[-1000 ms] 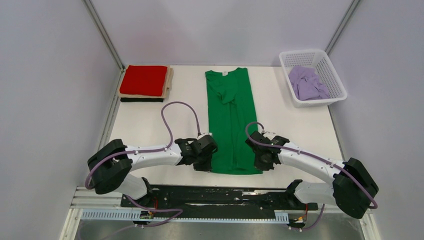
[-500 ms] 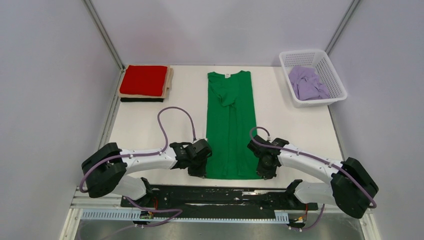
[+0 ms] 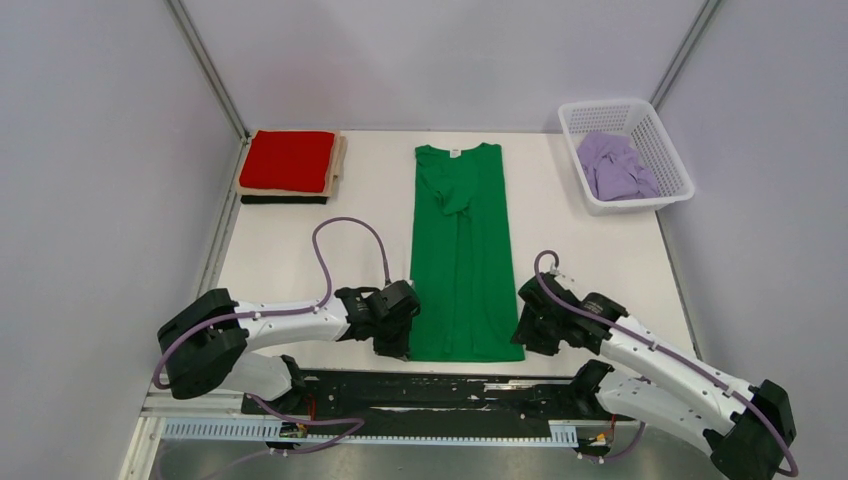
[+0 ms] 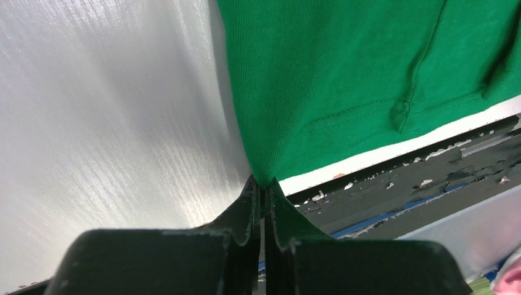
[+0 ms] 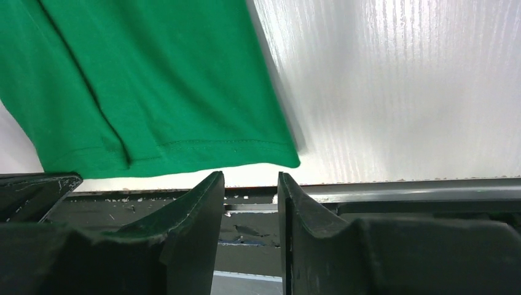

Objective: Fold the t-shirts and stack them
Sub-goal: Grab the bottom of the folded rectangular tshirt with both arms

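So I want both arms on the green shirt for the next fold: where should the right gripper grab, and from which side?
Probably its near right hem corner, coming in low from the robot's side. The green shirt lies flat in a long strip; that corner lies free ahead of the open right gripper, mirroring the left gripper pinching opposite.

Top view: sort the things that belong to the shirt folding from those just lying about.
Job in hand: green t-shirt, red t-shirt, beige t-shirt, black t-shirt, lilac t-shirt.
Just there: white basket, holding the lilac one.
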`<state>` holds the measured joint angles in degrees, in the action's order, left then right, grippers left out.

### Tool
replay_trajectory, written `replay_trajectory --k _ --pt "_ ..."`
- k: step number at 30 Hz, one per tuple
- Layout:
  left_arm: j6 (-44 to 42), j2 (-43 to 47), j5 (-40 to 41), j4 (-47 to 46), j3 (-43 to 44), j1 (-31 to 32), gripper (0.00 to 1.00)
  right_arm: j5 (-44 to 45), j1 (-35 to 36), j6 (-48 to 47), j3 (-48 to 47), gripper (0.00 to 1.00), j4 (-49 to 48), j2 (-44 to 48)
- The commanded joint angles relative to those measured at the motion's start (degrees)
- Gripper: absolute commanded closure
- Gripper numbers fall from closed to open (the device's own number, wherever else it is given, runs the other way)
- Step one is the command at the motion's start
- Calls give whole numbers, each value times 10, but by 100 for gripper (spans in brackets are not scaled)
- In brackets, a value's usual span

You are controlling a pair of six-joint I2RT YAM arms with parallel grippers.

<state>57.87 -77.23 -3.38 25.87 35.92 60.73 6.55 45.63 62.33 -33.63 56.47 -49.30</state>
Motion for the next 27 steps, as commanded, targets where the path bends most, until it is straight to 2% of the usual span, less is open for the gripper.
replay_trajectory --k 1,10,12,14,18,23,27 --pt "3 10 -10 -9 -6 3 100 11 2 13 22 63 -18 9" --pt "6 18 -15 -17 -14 4 100 -7 2 19 50 63 -63 -94" --pt "7 19 -17 -19 -16 4 100 -9 2 19 56 67 -75 -114" --pt "7 22 -21 -25 -19 4 100 -18 2 15 58 78 -83 -124" --pt "1 36 -31 -43 -22 4 100 -36 3 -5 48 99 -93 -96" --pt "-26 55 -37 -72 -4 3 100 -27 2 -31 24 100 -101 -23" --pt "-62 34 -38 -86 51 -33 100 17 0 -56 -6 100 -112 -9"
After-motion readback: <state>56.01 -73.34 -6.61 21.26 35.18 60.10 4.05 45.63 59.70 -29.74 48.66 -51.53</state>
